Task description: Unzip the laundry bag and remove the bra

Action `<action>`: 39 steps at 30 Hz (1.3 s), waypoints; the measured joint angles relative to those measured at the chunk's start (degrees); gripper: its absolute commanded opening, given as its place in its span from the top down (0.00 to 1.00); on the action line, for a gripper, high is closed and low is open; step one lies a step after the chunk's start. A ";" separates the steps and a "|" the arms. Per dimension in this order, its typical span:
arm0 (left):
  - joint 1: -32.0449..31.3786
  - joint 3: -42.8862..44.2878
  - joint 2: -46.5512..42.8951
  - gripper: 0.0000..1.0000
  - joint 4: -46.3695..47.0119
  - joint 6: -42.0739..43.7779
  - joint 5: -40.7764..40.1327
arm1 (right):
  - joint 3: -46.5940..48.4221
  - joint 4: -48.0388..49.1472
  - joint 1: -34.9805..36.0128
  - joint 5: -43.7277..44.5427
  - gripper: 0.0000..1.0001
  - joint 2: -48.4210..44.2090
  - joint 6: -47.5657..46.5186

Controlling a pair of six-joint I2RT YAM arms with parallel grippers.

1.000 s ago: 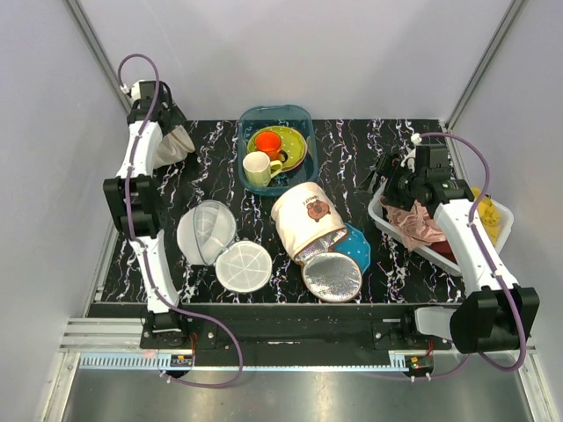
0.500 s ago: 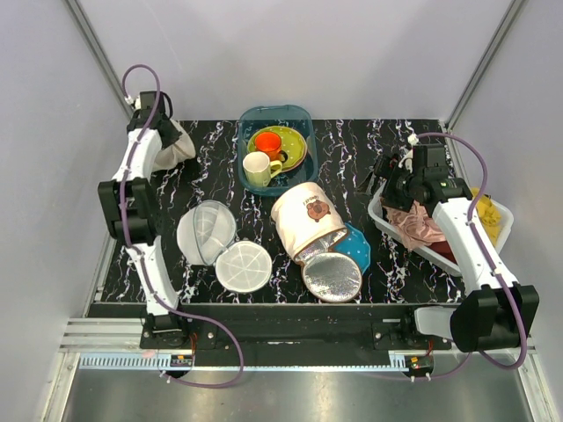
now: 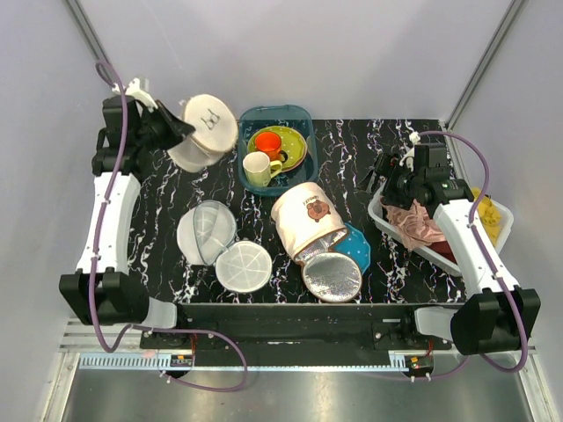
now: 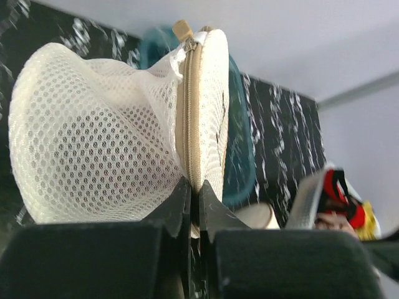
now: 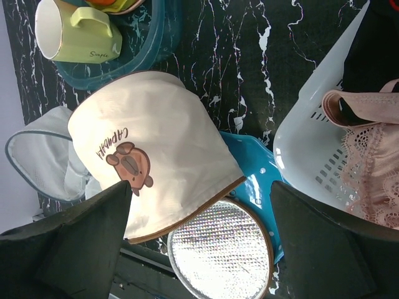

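Left gripper [image 3: 179, 132] is up off the counter over the far left corner, pinched down narrow on the laundry bag [image 3: 204, 132]. In the left wrist view the fingertips [image 4: 193, 198] meet on the bag's rim seam, right at the tan zipper [image 4: 190, 106]. The bag hangs clear of the counter. Its mesh dome is toward the left arm, and its flat face with the small black drawing is turned up and away. The visible run of zipper is closed, with the pull tab [image 4: 182, 28] at the top. Contents can't be made out through the mesh.

Right gripper [image 3: 382, 180] hovers near the right edge, above the inner rim of the white basket [image 3: 380, 214]. Its jaws are spread wide and hold nothing. A pale pink garment [image 3: 415, 225] lies in the basket.

Mid-counter, the cream cylindrical bag [image 3: 303, 214] lies on its side. Its silver-lined lid [image 3: 332, 276] is flopped open toward the near edge, and a blue plate [image 3: 356, 246] sits under it.

A second white mesh bag [image 3: 220, 246] is toward the near left, lying open. A teal tub [image 3: 303, 119] with cups and plates stands at the far edge, middle, just beside the raised bag.
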 measured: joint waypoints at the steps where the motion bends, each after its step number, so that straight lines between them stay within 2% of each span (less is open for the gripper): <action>1: -0.04 -2.32 -1.40 1.00 -0.02 0.22 2.36 | 0.00 0.07 0.00 -0.04 0.00 -0.02 0.02; 6: -2.47 -9.57 -4.00 1.00 -3.19 2.75 11.28 | -0.20 0.90 0.00 -0.02 0.00 0.00 0.22; 12: -9.81 -15.30 -8.66 1.00 -8.22 9.94 21.77 | -0.20 2.10 0.02 -0.70 0.00 1.11 0.42; 17: -9.90 -20.87 -14.99 1.00 -8.59 12.90 26.23 | -0.20 2.58 0.04 -0.96 0.00 1.79 1.07; 18: -9.90 -21.18 -15.13 0.70 -8.50 13.18 26.40 | -0.20 2.69 0.04 -1.01 0.00 1.79 1.16; 19: -9.90 -21.40 -14.93 0.52 -8.55 13.33 26.43 | -0.20 2.84 0.04 -1.01 0.00 1.79 1.27; 21: -9.90 -21.53 -13.62 0.27 -8.52 13.33 26.18 | -0.26 2.97 0.04 -0.98 0.00 1.77 1.38; 22: -9.86 -21.53 -12.68 0.25 -8.59 13.51 25.99 | -0.52 3.17 0.04 -0.98 0.00 1.60 1.53; 27: -9.73 -21.46 -8.33 0.24 -9.70 12.46 24.83 | -2.05 3.26 0.04 -1.01 0.00 0.39 2.12; 32: -9.66 -21.46 -9.09 0.24 -9.57 11.15 22.34 | -2.10 3.30 0.17 -1.07 0.00 0.28 2.23; 35: -9.68 -22.16 -11.19 0.23 -8.92 9.14 17.84 | -2.10 3.34 0.66 -1.05 0.00 0.28 2.38; 39: -9.51 -27.80 -19.12 0.24 -6.47 4.15 11.93 | -2.10 3.41 1.51 -1.07 0.00 0.28 2.71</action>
